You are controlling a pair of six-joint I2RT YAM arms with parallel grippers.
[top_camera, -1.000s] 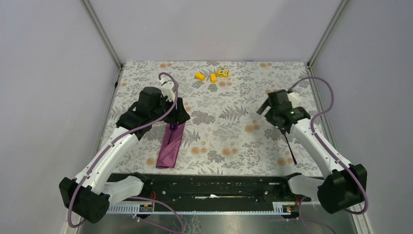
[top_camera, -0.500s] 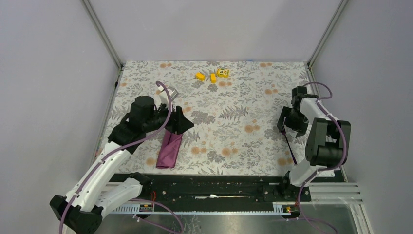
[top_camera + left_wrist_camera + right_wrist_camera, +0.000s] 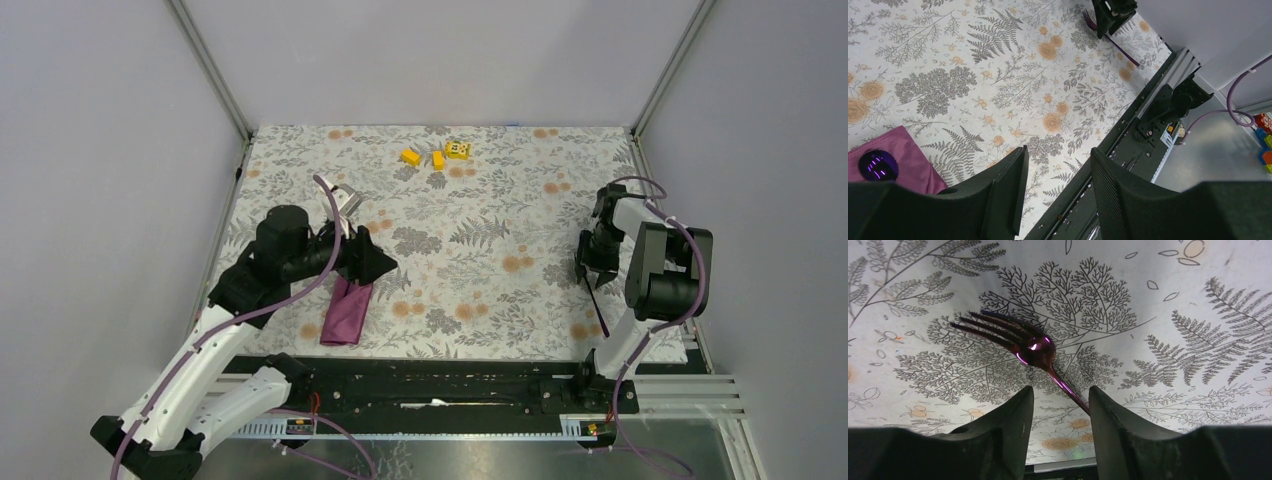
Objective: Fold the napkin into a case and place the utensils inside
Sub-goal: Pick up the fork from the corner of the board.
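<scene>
The case (image 3: 347, 312) lies on the near-left part of the tablecloth (image 3: 480, 215), a narrow plum strip running near to far, its near end close to the table's near edge. At its far end a dark, shiny oval sits on the cloth, seemingly the spoon (image 3: 877, 165) bowl (the handle cannot be seen). The left gripper (image 3: 374, 262) hangs high over that far end, its jaws apart with only patterned cloth showing between them in the left wrist view.

The fork (image 3: 1032, 347) lies well apart from the case, at the right side of the table, tines pointing far and handle running back toward the near edge. The right gripper (image 3: 590, 268) is low over it with its fingers (image 3: 998, 440) spread. The handle passes between them, close against the right finger, not pinched.

Three small yellow blocks (image 3: 437, 156) sit near the far edge, around the middle.
</scene>
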